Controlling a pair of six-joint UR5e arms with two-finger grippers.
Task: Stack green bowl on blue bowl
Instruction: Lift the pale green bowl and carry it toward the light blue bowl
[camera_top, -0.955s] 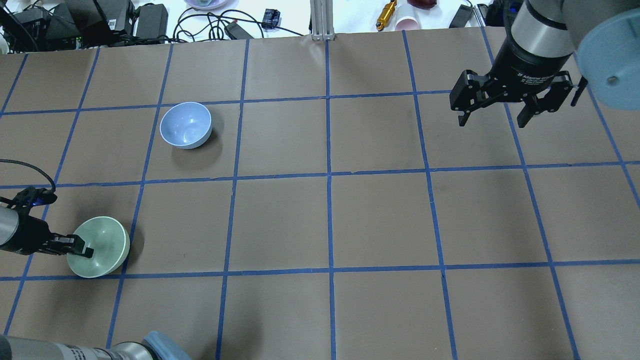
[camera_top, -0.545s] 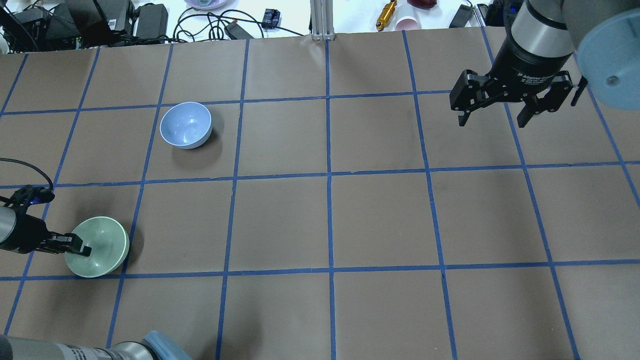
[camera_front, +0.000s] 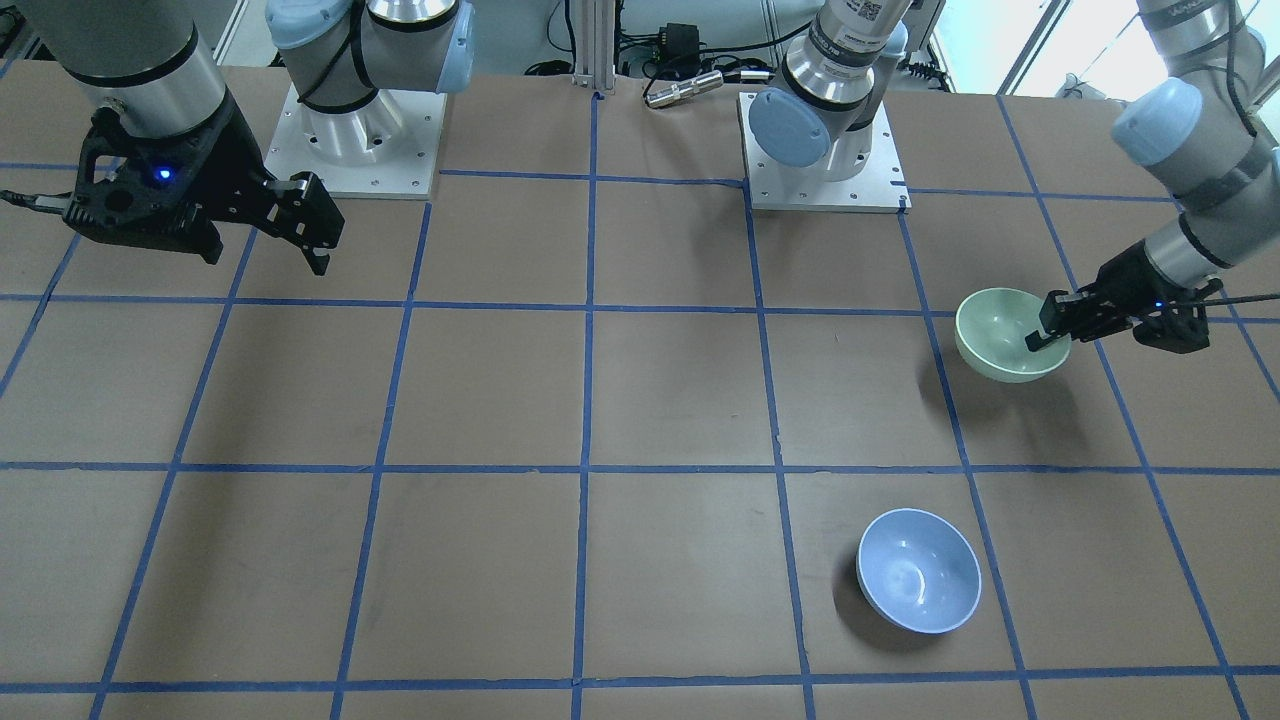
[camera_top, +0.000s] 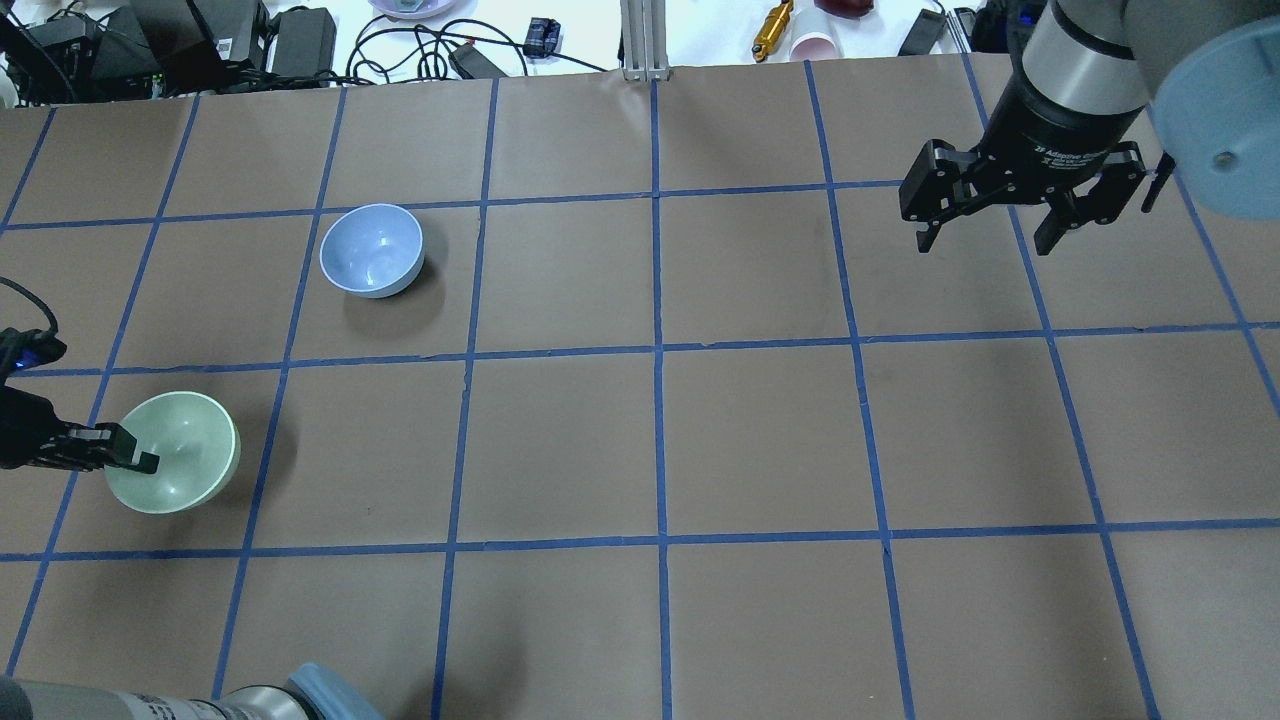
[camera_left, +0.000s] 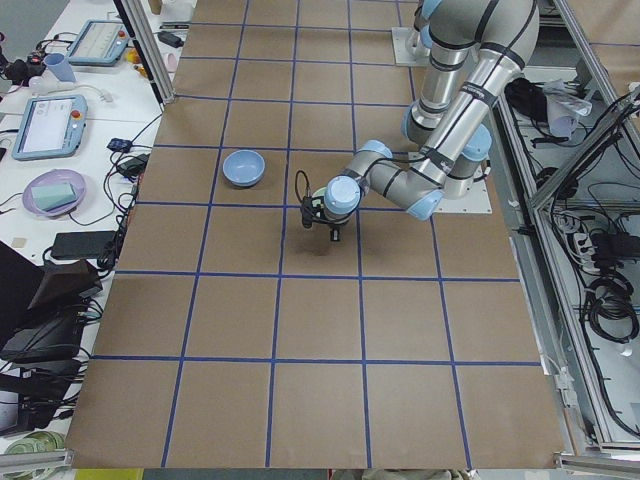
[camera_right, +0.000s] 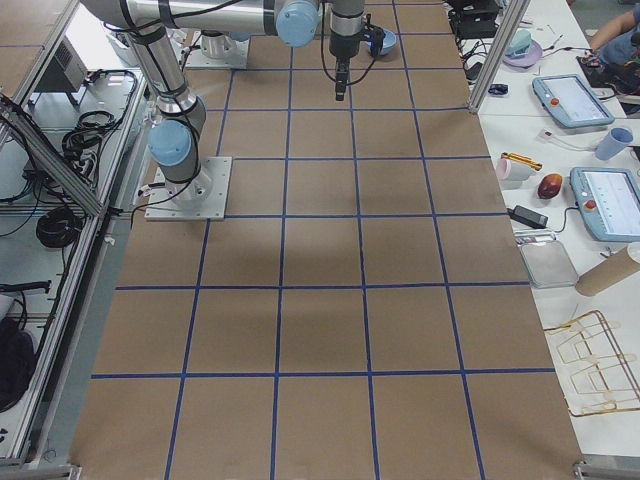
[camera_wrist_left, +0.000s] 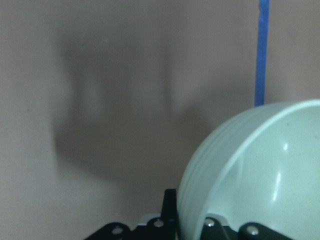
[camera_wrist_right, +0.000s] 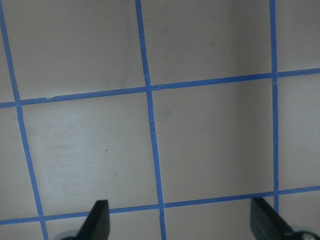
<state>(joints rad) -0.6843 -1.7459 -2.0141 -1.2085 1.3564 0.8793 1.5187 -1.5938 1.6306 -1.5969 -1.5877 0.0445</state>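
- You are pinching the rim of the small glossy mint-green bowl (camera_top: 172, 452) in the left gripper (camera_top: 138, 462), near the left edge of the brown table (camera_top: 560, 440); the bowl looks lifted clear.
- The next move is calling for carrying it over the pale periwinkle-blue bowl (camera_top: 371, 250), well apart, and centring it before lowering.
- The left wrist view is showing the pinch closely; the right wrist view and some wider views are showing the right gripper (camera_top: 985, 240), spread wide.

A table (camera_top: 560, 440) covered in brown paper fills the scene, ruled into squares by blue tape lines (camera_top: 657, 300). Along its far edge runs a white bench (camera_top: 700, 35) strewn with black cables (camera_top: 400, 45) and power bricks (camera_top: 300, 40). An aluminium post (camera_top: 640, 40) stands mid-edge. 2 tablets (camera_left: 48, 125) lie on the bench. Soft shadows blotch the paper, and a window (camera_front: 1060, 45) glares behind the table.
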